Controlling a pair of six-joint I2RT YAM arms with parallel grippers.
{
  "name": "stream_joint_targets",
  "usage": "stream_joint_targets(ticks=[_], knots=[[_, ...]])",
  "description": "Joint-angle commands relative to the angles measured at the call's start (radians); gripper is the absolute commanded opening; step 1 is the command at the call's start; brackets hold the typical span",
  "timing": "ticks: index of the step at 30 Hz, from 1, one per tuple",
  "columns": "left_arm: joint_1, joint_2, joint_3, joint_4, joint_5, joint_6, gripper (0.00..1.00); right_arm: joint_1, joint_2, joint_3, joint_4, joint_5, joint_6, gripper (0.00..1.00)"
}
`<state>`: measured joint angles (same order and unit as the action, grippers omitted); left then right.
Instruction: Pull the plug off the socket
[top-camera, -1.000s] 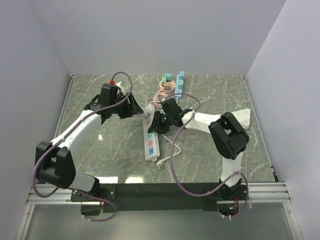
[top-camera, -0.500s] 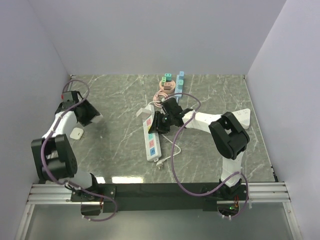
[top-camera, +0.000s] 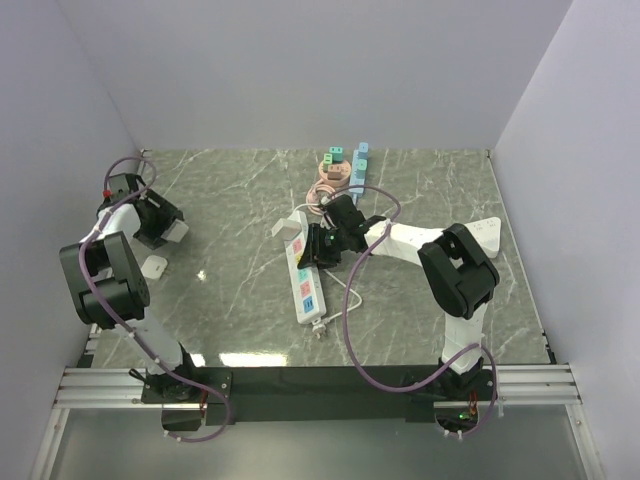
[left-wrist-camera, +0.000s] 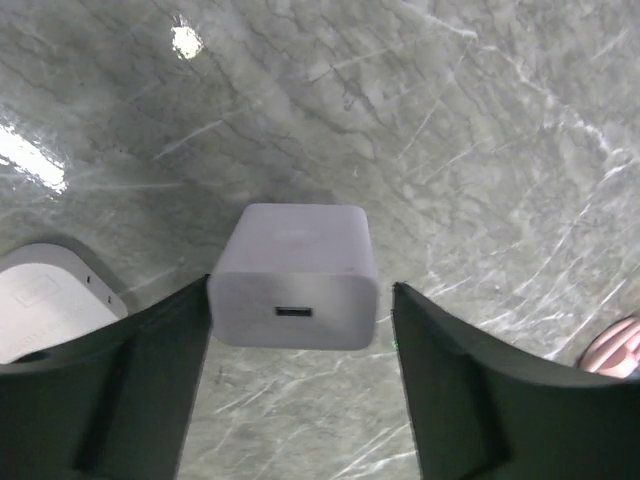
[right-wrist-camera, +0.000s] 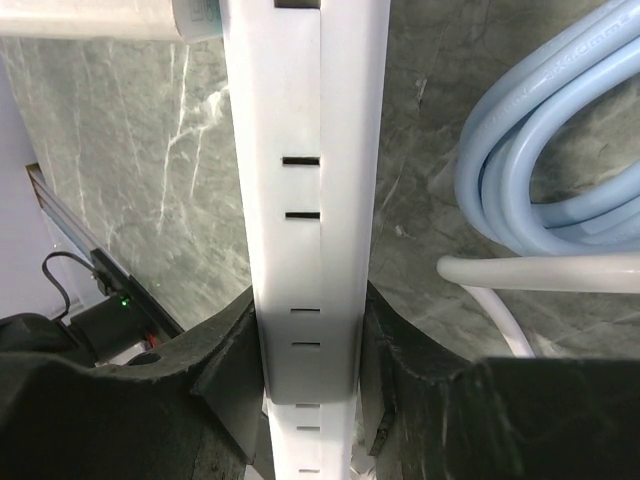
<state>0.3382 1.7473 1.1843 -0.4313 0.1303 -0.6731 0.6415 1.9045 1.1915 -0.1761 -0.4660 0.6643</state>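
— What lies nearest the arm bases?

— The white power strip (top-camera: 303, 288). It runs at a slant up the middle of the marble table (top-camera: 230, 300), with its coloured labels facing up. Off to the left, close to the side wall, a flat white adapter (top-camera: 153, 267) lies on the table.

— And the right arm?

— The right gripper (right-wrist-camera: 310, 340) is at the strip's far half. Its jaws are clamped on the strip, one black finger pressed to each long side, and dark socket slits show just beyond them. A pale blue cable (right-wrist-camera: 540, 150) loops beside the strip.

— Where is the plug?

— Well apart from the strip, at the table's left edge, just beyond the adapter. It is a white USB charger plug (left-wrist-camera: 293, 275), its port facing the wrist camera, and it sits between the jaws of the left gripper (top-camera: 163, 224).

— Gripped?

— No, the jaws are parted. One finger touches the charger's side, but a sliver of table shows between the charger and the other finger. I can't tell whether it rests on the table.

— Farthest back?

— A pink cord coil (top-camera: 327, 183) beside coloured blocks (top-camera: 338, 154), near the back wall.
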Motion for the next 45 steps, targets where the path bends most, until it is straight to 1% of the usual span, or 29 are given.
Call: stream_joint_targets(ticks=[1,3,5,7,8,9,10,11,12,14,16,17,19,20,26,30,34,37,43,44,45], knots=[[-0.005,-0.055,0.0,-0.001,0.002,-0.016,0.82,-0.002,-0.032,0.048,-0.002,-0.033,-0.019,0.0],[-0.004,-0.072,-0.023,-0.009,0.006,-0.013,0.88,-0.003,-0.028,0.051,-0.002,-0.034,-0.022,0.0],[-0.005,-0.095,-0.046,-0.011,0.025,-0.014,0.92,-0.002,-0.024,0.059,-0.006,-0.039,-0.025,0.0],[-0.007,-0.164,-0.1,0.006,0.087,-0.032,0.95,-0.002,-0.022,0.063,-0.013,-0.04,-0.031,0.0],[-0.019,-0.198,-0.123,0.026,0.118,-0.042,0.99,-0.002,-0.022,0.066,-0.014,-0.042,-0.032,0.0],[-0.034,-0.26,-0.162,0.038,0.149,-0.055,0.99,-0.002,-0.022,0.071,-0.017,-0.043,-0.034,0.0],[-0.053,-0.291,-0.172,0.042,0.167,-0.062,0.99,-0.003,-0.021,0.074,-0.019,-0.043,-0.037,0.0],[-0.104,-0.317,-0.179,0.043,0.172,-0.066,0.99,-0.003,-0.019,0.082,-0.026,-0.045,-0.038,0.0],[-0.131,-0.363,-0.192,0.046,0.176,-0.077,0.99,-0.002,-0.016,0.085,-0.028,-0.046,-0.04,0.0],[-0.203,-0.394,-0.198,0.051,0.186,-0.095,1.0,-0.002,-0.012,0.095,-0.036,-0.048,-0.043,0.0],[-0.246,-0.413,-0.209,0.084,0.228,-0.129,0.99,0.0,-0.007,0.099,-0.036,-0.057,-0.045,0.0],[-0.292,-0.411,-0.212,0.127,0.283,-0.14,1.0,-0.002,-0.007,0.103,-0.039,-0.062,-0.045,0.0],[-0.332,-0.387,-0.198,0.141,0.31,-0.16,1.0,0.001,-0.001,0.108,-0.042,-0.066,-0.048,0.0],[-0.384,-0.373,-0.195,0.155,0.333,-0.16,1.0,0.001,0.001,0.109,-0.043,-0.068,-0.048,0.0],[-0.481,-0.223,-0.169,0.183,0.367,-0.138,0.99,0.007,0.002,0.115,-0.043,-0.083,-0.049,0.0],[-0.516,-0.163,-0.166,0.276,0.413,-0.151,0.99,0.012,0.004,0.125,-0.053,-0.082,-0.057,0.0],[-0.554,-0.149,-0.163,0.321,0.379,-0.171,0.99,0.012,0.001,0.12,-0.057,-0.08,-0.054,0.0],[-0.568,-0.143,-0.17,0.341,0.362,-0.178,0.99,0.015,0.002,0.115,-0.051,-0.082,-0.051,0.0],[-0.587,-0.082,-0.163,0.335,0.328,-0.149,0.99,0.018,0.008,0.125,-0.051,-0.091,-0.052,0.0],[-0.587,-0.062,-0.157,0.332,0.319,-0.138,0.9,0.018,0.01,0.126,-0.049,-0.094,-0.052,0.0],[-0.587,-0.054,-0.16,0.342,0.325,-0.134,0.85,0.018,0.01,0.128,-0.049,-0.095,-0.052,0.0]])
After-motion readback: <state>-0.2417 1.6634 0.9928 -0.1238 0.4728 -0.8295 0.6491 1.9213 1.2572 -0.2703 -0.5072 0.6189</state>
